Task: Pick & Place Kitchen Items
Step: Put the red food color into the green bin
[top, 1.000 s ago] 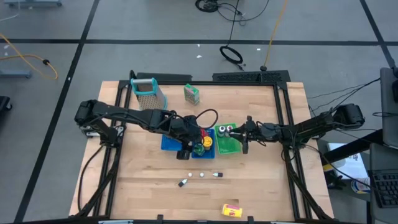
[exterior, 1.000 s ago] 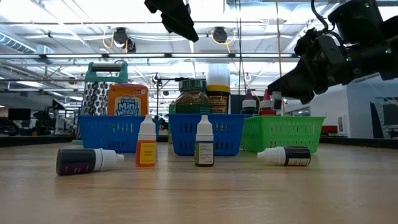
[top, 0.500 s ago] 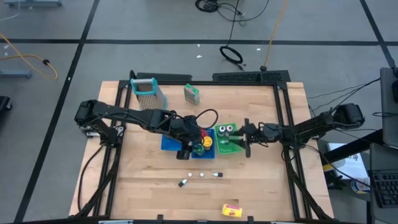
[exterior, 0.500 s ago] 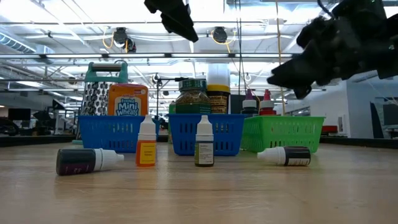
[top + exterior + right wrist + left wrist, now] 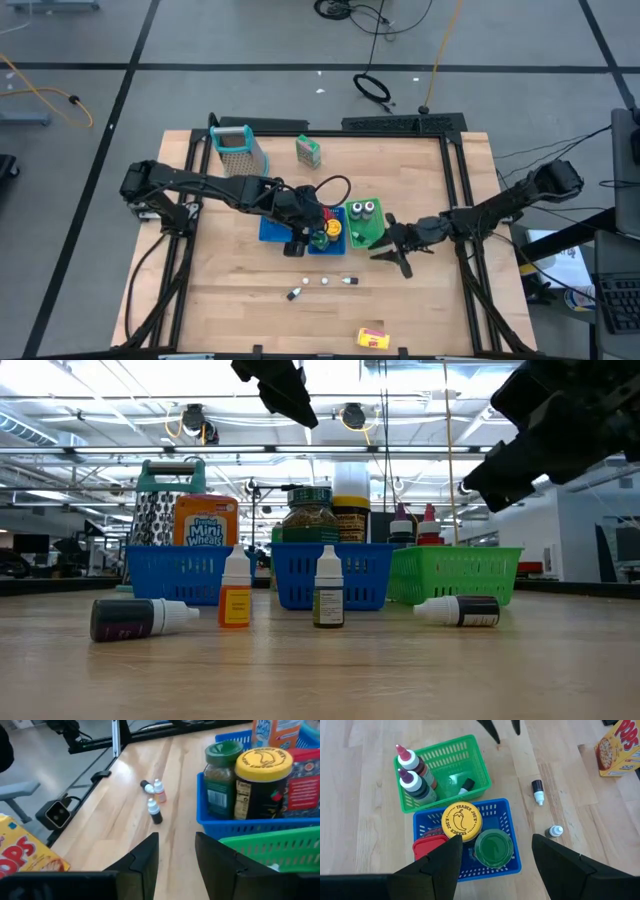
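Just in front of the green basket [image 5: 368,226], the right gripper [image 5: 393,252] hangs above bare worktop [image 5: 430,310] with its jaws partly open and nothing between them. The left gripper [image 5: 297,240] waits over the blue basket [image 5: 270,230], jaws likewise apart and empty, with the yellow-lidded jar [image 5: 461,818] and green-lidded jar [image 5: 493,845] sitting below it.

Four small dropper bottles remain loose on the worktop in front of the baskets: one dark one lying on its side [image 5: 130,618], an orange one upright [image 5: 236,590], a dark-green one upright [image 5: 328,591], and another lying down [image 5: 460,610] nearest the green basket. A yellow cereal box [image 5: 372,339] lies well apart, near the front edge, and a green carton [image 5: 308,151] stands at the back.

This looks like the reach between one placement and the next pick: the right arm appears to be turning toward the loose bottles. The nearest one lies flat, so the next move likely calls for lowering the open jaws across its body, square to its length, then closing before lifting it toward a basket.
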